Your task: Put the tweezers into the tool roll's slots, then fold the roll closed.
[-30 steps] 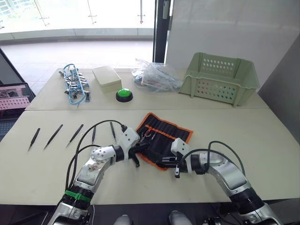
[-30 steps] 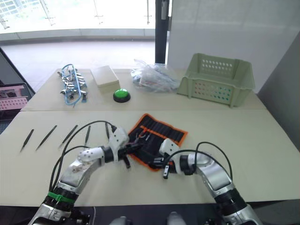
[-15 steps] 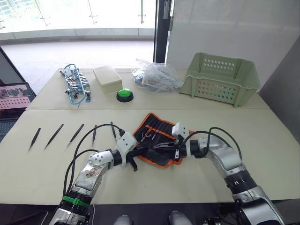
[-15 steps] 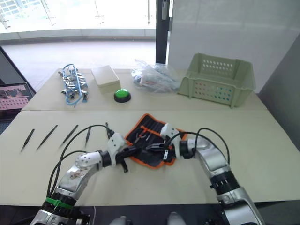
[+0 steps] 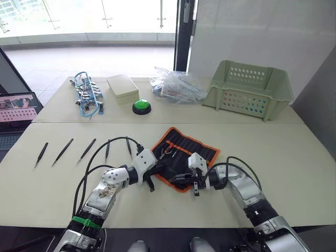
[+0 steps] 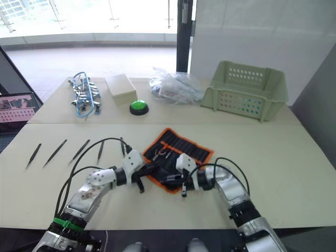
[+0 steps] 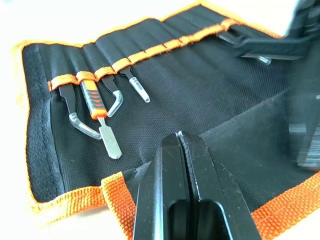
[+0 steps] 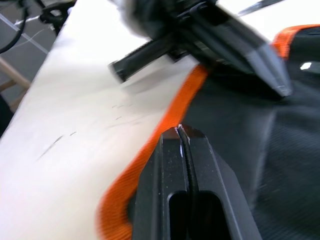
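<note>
The tool roll (image 5: 185, 155) lies open near the table's front, black with orange edging. Several small tools (image 7: 102, 112) sit under its orange band. Five dark tweezers lie in a row to its left, from the far-left one (image 5: 41, 154) to the one nearest the roll (image 5: 127, 145). My left gripper (image 5: 159, 169) is at the roll's near-left edge, fingers (image 7: 165, 170) shut with their tips resting on the black fabric. My right gripper (image 5: 178, 178) is at the roll's near corner, shut on the orange edging (image 8: 150, 165).
At the back stand a pale green basket (image 5: 247, 86), a crumpled plastic bag (image 5: 176, 86), a green button (image 5: 140, 106), a beige box (image 5: 122, 87) and a blue-and-silver bundle of clips and cables (image 5: 88, 97). A laptop (image 5: 18, 105) sits off the left edge.
My right gripper has come back from over the roll's middle to its near corner. The left gripper has stayed at the near-left edge. The camera has shifted slightly.
</note>
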Tool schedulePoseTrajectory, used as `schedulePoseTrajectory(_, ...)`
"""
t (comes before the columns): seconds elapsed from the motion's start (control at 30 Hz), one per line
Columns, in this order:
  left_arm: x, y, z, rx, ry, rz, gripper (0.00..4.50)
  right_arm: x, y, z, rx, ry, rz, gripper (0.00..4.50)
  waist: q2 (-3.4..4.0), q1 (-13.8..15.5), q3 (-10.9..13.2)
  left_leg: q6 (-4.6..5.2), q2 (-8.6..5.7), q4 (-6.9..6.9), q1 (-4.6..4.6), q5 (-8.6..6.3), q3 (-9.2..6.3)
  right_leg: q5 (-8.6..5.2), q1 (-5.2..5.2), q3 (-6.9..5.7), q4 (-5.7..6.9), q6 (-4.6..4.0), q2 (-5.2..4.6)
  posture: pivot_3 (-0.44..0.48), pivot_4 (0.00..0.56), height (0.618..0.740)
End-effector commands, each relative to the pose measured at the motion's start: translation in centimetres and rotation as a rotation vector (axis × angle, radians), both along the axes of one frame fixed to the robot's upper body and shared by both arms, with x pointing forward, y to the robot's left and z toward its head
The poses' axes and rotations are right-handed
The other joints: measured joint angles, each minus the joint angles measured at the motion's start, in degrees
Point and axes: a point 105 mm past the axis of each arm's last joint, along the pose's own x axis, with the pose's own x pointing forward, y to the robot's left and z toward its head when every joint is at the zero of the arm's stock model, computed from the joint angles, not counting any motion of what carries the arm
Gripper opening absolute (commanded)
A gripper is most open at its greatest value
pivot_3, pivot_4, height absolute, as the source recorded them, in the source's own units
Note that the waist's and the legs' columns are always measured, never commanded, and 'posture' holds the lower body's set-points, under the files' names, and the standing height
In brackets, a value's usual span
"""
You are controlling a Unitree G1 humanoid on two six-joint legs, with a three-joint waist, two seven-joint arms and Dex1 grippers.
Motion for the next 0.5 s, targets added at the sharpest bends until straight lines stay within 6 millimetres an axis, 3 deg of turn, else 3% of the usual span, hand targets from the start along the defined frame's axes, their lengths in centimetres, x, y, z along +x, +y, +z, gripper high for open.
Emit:
schedulePoseTrajectory(0.03, -0.4, 0.8, -2.3, 0.072, 0.077, 0.022, 0.04, -1.6, -1.0, -2.1, -0.053, 0.069, 0.027, 0.00, 0.01, 0.0, -0.1, 0.00, 0.00, -0.02, 0.05, 0.00, 0.00, 0.00, 0.04, 0.00, -0.01, 0.01, 0.00, 0.000, 0.150, 0.740)
schedulePoseTrajectory(0.3, -0.2, 1.5, -2.6, 0.097, 0.086, 0.041, 0.04, -2.3, -2.3, -2.3, -0.105, 0.033, 0.051, 0.00, 0.00, 0.0, -0.1, 0.01, 0.00, -0.02, 0.11, 0.00, 0.00, -0.01, 0.10, 0.00, -0.02, 0.01, 0.00, 0.000, 0.150, 0.740)
schedulePoseTrajectory(0.4, -0.2, 1.7, -2.2, 0.097, 0.066, 0.034, 0.04, -1.8, -2.4, -1.3, -0.061, 0.039, 0.033, 0.00, 0.00, -0.1, -0.1, 0.01, 0.01, -0.02, 0.13, 0.00, 0.01, -0.01, 0.11, 0.01, -0.02, 0.01, 0.01, 0.000, 0.150, 0.740)
schedulePoseTrajectory(0.5, 0.0, 1.6, 0.0, 0.004, 0.018, 0.020, 0.04, -1.3, -2.6, 0.9, 0.022, 0.025, 0.019, 0.00, 0.00, -0.2, -0.1, 0.01, 0.02, -0.03, 0.12, 0.00, 0.01, -0.01, 0.10, 0.01, -0.01, 0.01, 0.01, 0.000, 0.150, 0.740)
